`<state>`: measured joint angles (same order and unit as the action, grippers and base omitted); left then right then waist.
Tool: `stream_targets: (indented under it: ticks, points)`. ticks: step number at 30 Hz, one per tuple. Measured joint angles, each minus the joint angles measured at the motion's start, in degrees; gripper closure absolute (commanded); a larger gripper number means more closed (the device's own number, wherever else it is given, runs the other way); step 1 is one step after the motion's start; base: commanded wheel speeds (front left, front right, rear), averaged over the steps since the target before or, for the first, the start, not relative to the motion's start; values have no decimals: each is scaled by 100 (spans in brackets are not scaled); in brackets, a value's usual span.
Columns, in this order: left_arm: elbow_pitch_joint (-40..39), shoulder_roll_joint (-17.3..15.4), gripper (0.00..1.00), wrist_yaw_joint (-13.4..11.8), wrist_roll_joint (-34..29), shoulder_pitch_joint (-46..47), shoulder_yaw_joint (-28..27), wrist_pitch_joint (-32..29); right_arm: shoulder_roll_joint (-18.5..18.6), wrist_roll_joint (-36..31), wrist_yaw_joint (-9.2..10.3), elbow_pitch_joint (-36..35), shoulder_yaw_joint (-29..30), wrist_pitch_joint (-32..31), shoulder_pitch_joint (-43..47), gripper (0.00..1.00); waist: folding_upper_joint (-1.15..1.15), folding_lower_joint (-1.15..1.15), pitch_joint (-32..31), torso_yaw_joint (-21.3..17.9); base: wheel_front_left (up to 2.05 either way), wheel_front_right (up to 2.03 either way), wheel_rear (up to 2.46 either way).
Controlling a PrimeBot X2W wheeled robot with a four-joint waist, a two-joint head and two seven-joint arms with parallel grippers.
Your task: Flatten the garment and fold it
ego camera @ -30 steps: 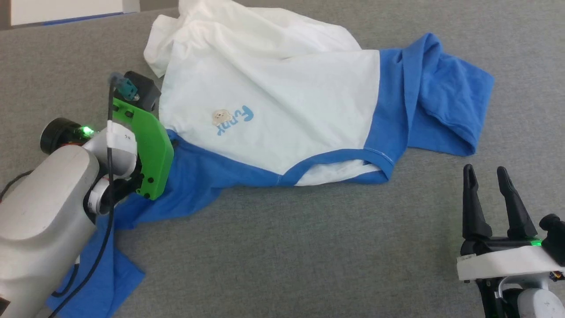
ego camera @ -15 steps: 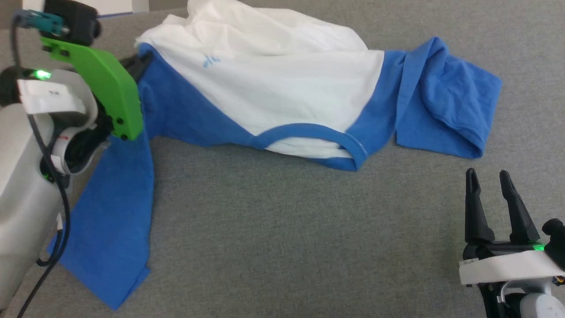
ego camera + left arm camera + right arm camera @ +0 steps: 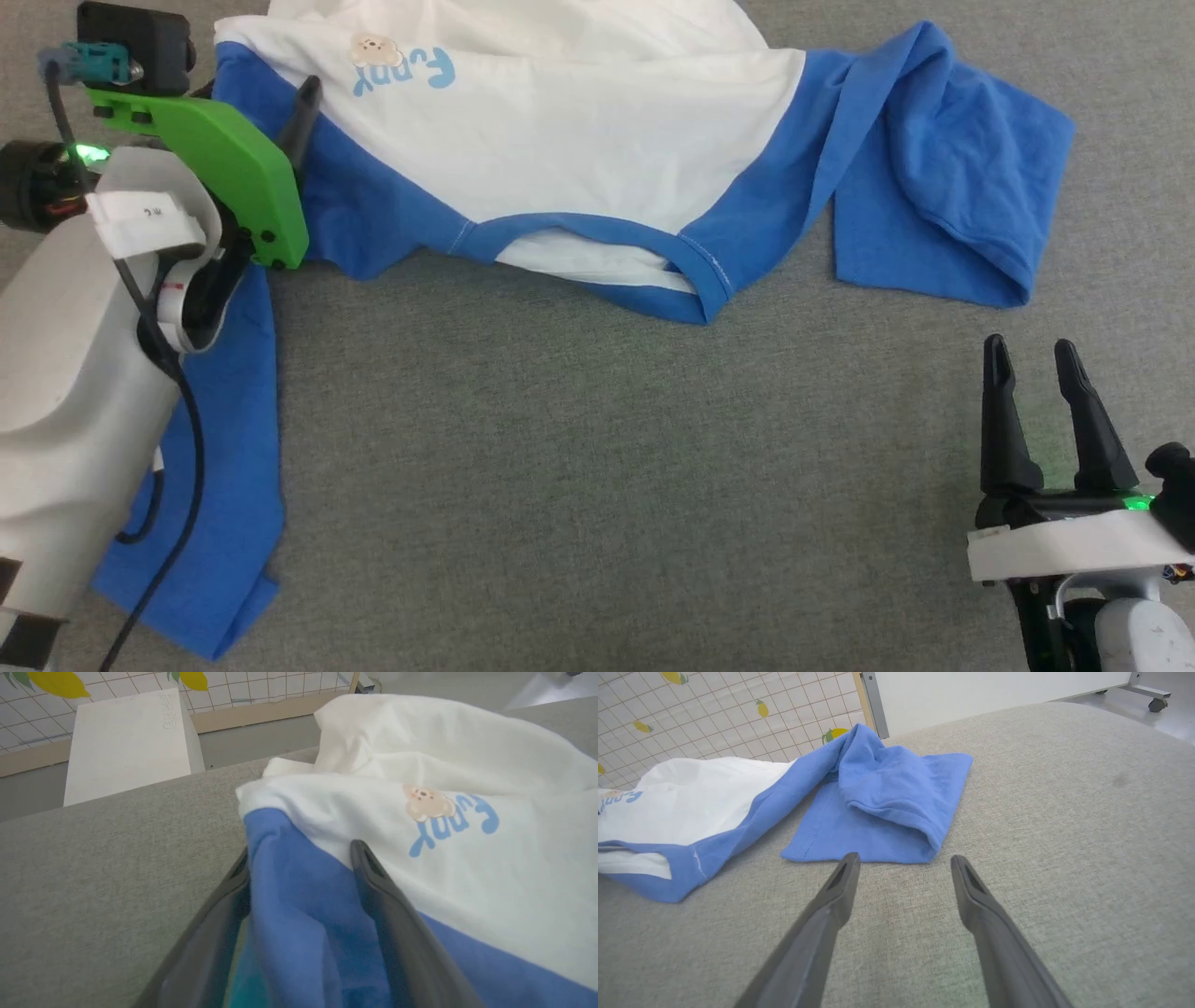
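From my head camera, the grey padded table (image 3: 560, 467) takes up most of the view. The shirt (image 3: 579, 140) lies across its far side from ten to two o'clock, chest up and wrinkled, with the blue neck trim (image 3: 597, 229) facing me. One blue sleeve (image 3: 215, 467) runs down flat toward seven o'clock. The other sleeve (image 3: 943, 187) is doubled over on itself at two o'clock. At ten o'clock my left gripper (image 3: 299, 854) has its jaws released and spread, with a fold of blue shoulder cloth lying between them. At four o'clock my right gripper (image 3: 1029, 343) hovers with its jaws apart and empty, well clear of the shirt. The blue lettering (image 3: 403, 73) sits at eleven o'clock, just beside the bear mark (image 3: 376, 49).
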<state>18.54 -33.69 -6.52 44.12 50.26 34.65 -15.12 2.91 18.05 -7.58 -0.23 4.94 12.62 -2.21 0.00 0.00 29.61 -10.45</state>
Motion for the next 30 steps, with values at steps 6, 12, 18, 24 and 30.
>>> stream_targets:
  ticks: [6,12,18,24,30]
  points:
    - [-9,0,0,254,3,-14,46,183,1,-33,0,35,49,0,-5,0,0,0,-140,85,0,0,0]
    - [-751,-210,0,349,339,-370,122,-367,0,-56,0,15,54,-34,21,0,0,0,-408,283,0,0,0]
    - [-1806,-535,0,232,982,-1125,171,-1112,0,-64,0,-32,46,-101,100,0,0,0,-647,412,0,0,0]
    - [-1936,-791,0,140,678,-1398,267,-810,0,-63,0,-63,30,-102,113,0,0,0,-698,339,0,0,0]
    - [-1649,-821,0,159,71,-1470,668,-703,-1,-51,0,-58,-10,-102,114,0,0,0,-682,175,0,0,0]
